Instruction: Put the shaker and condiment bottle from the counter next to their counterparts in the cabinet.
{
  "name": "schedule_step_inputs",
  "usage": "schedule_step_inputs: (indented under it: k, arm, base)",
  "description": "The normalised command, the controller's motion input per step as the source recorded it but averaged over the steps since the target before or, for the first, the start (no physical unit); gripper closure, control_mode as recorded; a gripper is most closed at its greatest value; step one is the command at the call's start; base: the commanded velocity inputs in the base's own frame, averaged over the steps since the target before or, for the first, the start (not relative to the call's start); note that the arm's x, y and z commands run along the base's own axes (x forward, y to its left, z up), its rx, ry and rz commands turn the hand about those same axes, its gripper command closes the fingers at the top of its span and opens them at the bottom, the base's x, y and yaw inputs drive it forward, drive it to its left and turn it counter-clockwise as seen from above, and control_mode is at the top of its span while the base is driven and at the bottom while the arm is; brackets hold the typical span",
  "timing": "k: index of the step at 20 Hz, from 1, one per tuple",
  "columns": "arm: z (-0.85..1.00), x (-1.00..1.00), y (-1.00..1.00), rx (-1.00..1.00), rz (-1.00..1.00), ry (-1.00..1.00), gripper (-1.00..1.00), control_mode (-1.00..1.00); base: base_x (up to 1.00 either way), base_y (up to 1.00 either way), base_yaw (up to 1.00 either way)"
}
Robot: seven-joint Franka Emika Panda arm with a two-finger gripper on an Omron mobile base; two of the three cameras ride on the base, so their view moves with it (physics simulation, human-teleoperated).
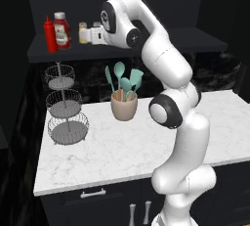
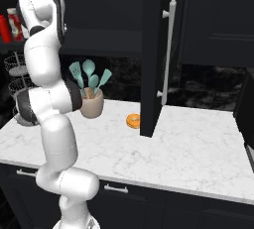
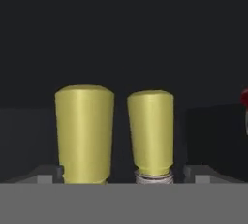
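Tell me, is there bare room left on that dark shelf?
The dark cabinet shelf lies bare right of the white arm. Its left end is crowded: slim red squeeze bottle, wider white-capped red bottle, then two small yellow shakers at the tool.

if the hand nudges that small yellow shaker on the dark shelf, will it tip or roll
The small yellow cylindrical shaker looks taller than wide, so a high nudge would probably tip it. Its round body would likely roll once down. It stands close beside the matching yellow shaker, so it could knock that one over on the dark cabinet shelf.
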Motion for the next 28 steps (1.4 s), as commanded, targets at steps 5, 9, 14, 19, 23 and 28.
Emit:
schedule_step_inputs:
  k: [5,9,14,19,23,28]
  arm:
    - [-0.11,-0.87,-0.22,0.0,-0.06,-0.05,-1.0,-1.0]
    - [-0.15,-1.0,-0.6,0.07,-0.2,-0.07,-1.0,-1.0]
    - [-0.24,-1.0,-0.65,0.12,-0.2,-0.05,-1.0,-1.0]
    - [-0.13,-1.0,-0.5,0.23,-0.07,-0.05,-1.0,-1.0]
    - [-0.16,-1.0,-0.31,0.2,-0.08,-0.09,-1.0,-1.0]
    - [-0.26,-1.0,-0.09,0.17,-0.15,-0.1,-1.0,-1.0]
  base:
    - [0.0,0.0,0.0]
    - [0.0,0.0,0.0]
    - [0.0,0.0,0.0]
    - [0.0,0.0,0.0]
    - [0.0,0.0,0.0]
    - [0.0,0.0,0.0]
